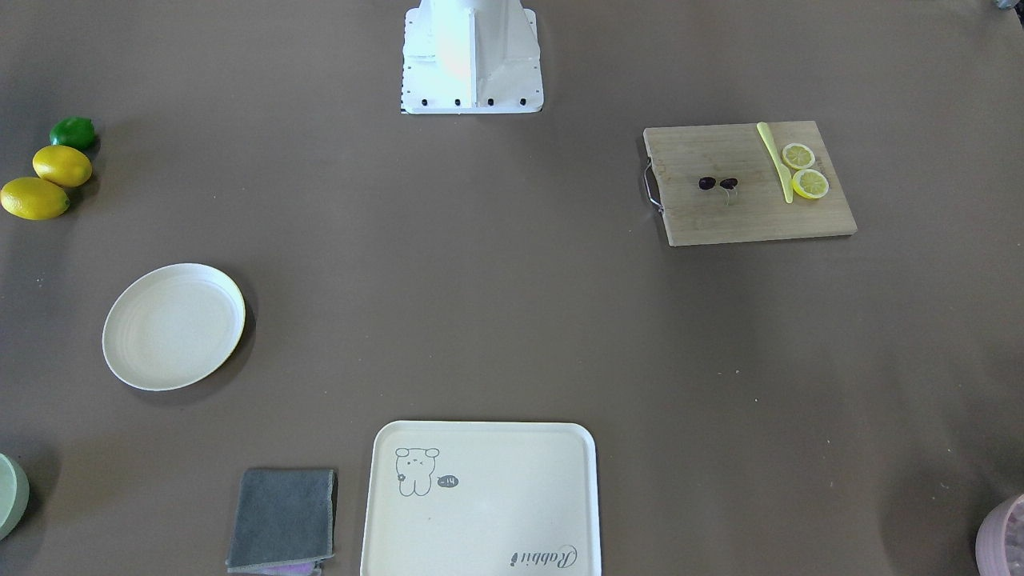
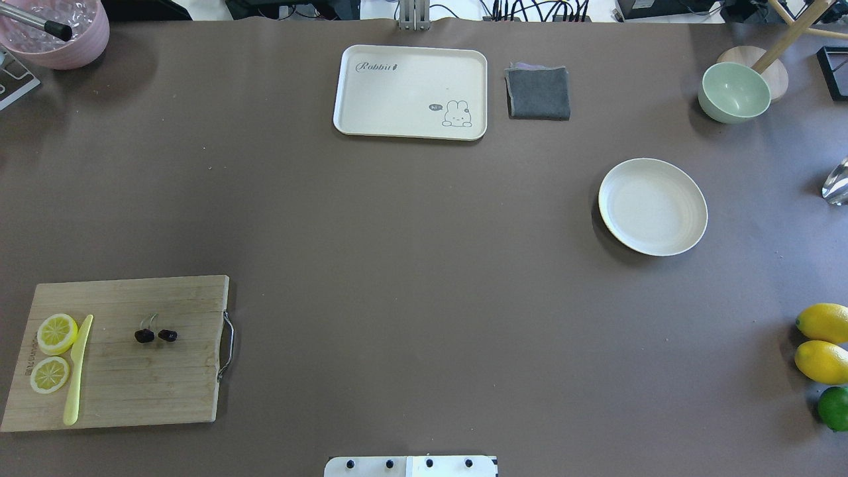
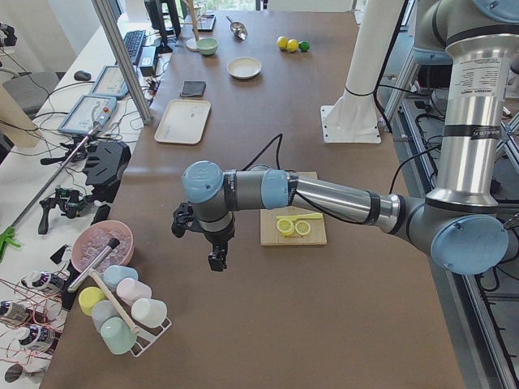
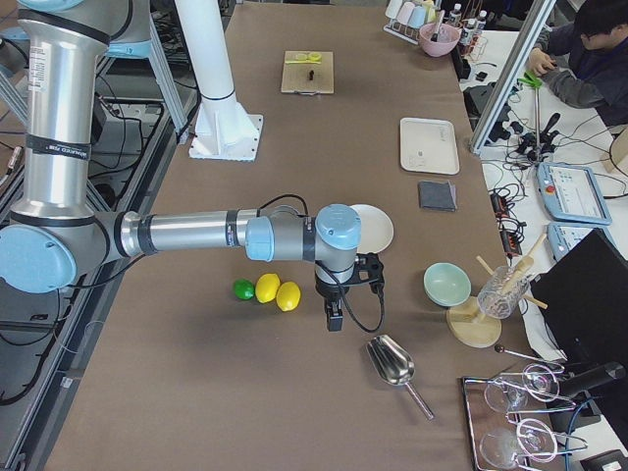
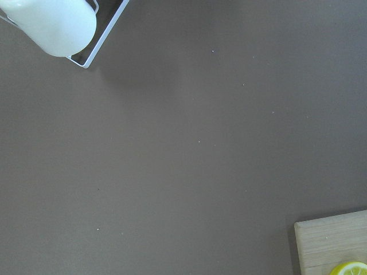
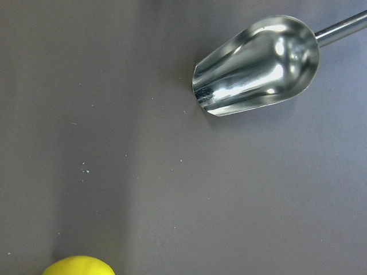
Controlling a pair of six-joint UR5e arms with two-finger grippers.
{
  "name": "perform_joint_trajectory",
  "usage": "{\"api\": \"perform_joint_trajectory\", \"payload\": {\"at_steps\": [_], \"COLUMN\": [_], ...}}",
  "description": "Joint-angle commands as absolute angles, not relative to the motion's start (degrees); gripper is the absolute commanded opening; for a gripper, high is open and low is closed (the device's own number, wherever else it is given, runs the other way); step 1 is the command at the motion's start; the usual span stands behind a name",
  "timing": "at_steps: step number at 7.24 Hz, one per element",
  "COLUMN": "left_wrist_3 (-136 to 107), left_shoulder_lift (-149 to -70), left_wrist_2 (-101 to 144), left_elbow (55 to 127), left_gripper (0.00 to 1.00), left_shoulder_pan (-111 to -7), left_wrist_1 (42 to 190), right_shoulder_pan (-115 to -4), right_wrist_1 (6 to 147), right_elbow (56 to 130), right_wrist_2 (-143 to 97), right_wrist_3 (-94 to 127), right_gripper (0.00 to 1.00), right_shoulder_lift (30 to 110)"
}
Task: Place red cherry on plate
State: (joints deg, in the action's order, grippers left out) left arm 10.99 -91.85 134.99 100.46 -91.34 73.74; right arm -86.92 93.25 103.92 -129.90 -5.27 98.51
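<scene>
The red cherry, a dark pair on thin stems, lies on the wooden cutting board, also seen from overhead. The round cream plate sits bare on the other side of the table. My left gripper hangs over bare table beyond the board's end, near a cup rack, and shows only in the exterior left view. My right gripper hangs past the plate, between the lemons and a metal scoop, and shows only in the exterior right view. I cannot tell whether either is open or shut.
Two lemon slices and a yellow knife share the board. Two lemons and a lime, a green bowl, a grey cloth, a cream tray and a metal scoop ring the table. A person sits beyond the far side.
</scene>
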Motion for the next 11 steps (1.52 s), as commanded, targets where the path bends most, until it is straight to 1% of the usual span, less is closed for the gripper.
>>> {"api": "perform_joint_trajectory", "payload": {"at_steps": [1, 4, 6, 7, 8, 9, 10, 11], "left_wrist_3": [11.0, 10.7, 10.7, 10.6, 10.5, 10.3, 9.3, 4.6], "left_shoulder_lift": [-91.8, -91.9, -92.9, -94.1, -95.7, -96.2, -96.7, -96.2], "left_wrist_2": [134.9, 134.9, 135.0, 134.7, 134.7, 134.8, 134.7, 134.8], "left_elbow": [101.4, 101.4, 101.3, 103.5, 103.8, 103.8, 101.8, 99.5], "left_gripper": [0.98, 0.98, 0.98, 0.98, 0.98, 0.98, 0.98, 0.98], "left_shoulder_pan": [-91.3, -91.2, -91.1, -91.3, -91.3, -91.4, -91.7, -92.5], "left_wrist_1": [73.7, 73.8, 74.1, 74.5, 76.2, 79.0, 85.5, 92.7], "right_shoulder_pan": [-86.9, -86.9, -86.9, -86.9, -86.9, -87.0, -87.0, -87.0], "right_wrist_1": [93.2, 92.7, 80.1, 79.3, 79.3, 78.8, 76.8, 74.6], "right_elbow": [103.9, 104.2, 104.2, 104.6, 105.6, 107.7, 108.8, 108.2], "right_wrist_2": [-129.9, -129.5, -129.8, -130.4, -132.1, -133.1, -133.5, -134.9], "right_wrist_3": [-5.2, -5.3, -4.3, -2.3, -1.9, 3.5, 7.6, 7.6], "right_gripper": [1.0, 1.0, 1.0, 1.0, 1.0, 1.0, 1.0, 1.0], "right_shoulder_lift": [98.5, 98.3, 98.7, 98.3, 98.5, 98.2, 97.9, 98.1]}}
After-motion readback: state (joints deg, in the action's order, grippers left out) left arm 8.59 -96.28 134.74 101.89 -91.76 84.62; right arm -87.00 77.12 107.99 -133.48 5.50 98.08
